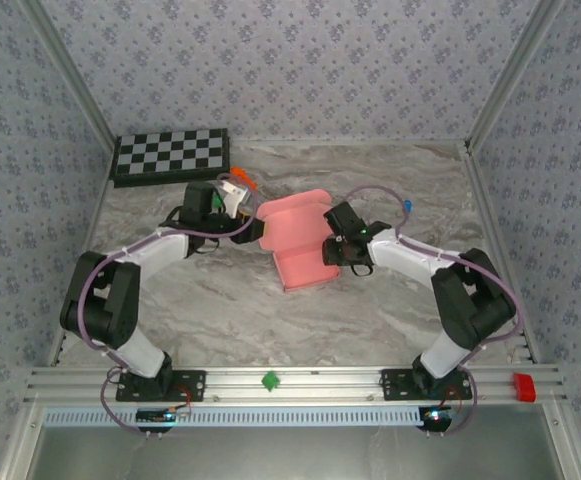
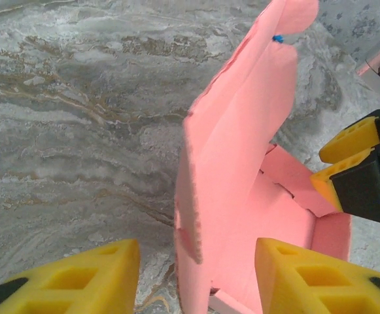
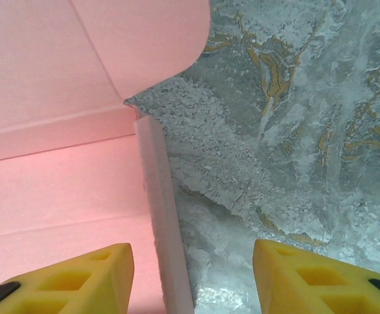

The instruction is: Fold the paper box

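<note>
Marbled grey tabletop (image 1: 220,310), blue-flowered wallpaper (image 1: 290,60) on 3 sides, alu rail (image 1: 320,378) along bottom of frame. Checkerboard (image 1: 170,155) upper left. Paper box (image 1: 295,240), pink, part-folded w/ walls raised, sits mid-frame on the marble. Left gripper (image 1: 258,228) at its left edge, right gripper (image 1: 330,247) at its right. Both have fingers spread wide, each straddling a pink wall, not clamping it.

Centre paper box (image 1: 298,240), far-left checkerboard (image 1: 170,155) obstruct; near table (image 1: 230,310) open
</note>
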You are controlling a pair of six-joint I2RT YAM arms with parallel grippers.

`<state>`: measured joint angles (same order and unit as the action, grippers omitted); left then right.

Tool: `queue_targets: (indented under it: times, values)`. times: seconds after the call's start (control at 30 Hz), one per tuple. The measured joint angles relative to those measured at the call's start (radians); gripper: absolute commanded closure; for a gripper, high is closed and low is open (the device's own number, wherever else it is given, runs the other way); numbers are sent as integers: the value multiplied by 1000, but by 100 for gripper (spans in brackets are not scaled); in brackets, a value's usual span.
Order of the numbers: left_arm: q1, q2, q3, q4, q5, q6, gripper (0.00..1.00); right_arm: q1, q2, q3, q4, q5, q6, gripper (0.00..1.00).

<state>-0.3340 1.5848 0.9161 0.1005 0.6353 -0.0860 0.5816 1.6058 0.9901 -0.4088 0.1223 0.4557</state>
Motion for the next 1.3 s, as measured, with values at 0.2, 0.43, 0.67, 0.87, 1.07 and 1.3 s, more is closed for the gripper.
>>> queue_targets:
  times: [0.2, 0.43, 0.67, 0.87, 1.07, 1.3]
  values:
    - [0, -93, 0, -27, -5, 4, 47, -13, -101, -41, 26, 6, -3, 47]
    - [16, -220, 0, -71, -109, -18, 45, -63, -186, -69, 37, 23, -4, 47]
    - [95, -303, 6, -198, -271, -114, 44, -172, -207, -72, 15, 22, -28, 49]
    - [208, -355, 80, -434, -387, -178, 44, -325, -142, 12, -43, 2, -74, 52]
    - [235, -436, 117, -599, -418, -151, 39, -451, -8, 140, -77, -40, -127, 57]
    - [242, -464, 95, -643, -409, -124, 40, -578, 131, 270, -89, -140, -164, 65]
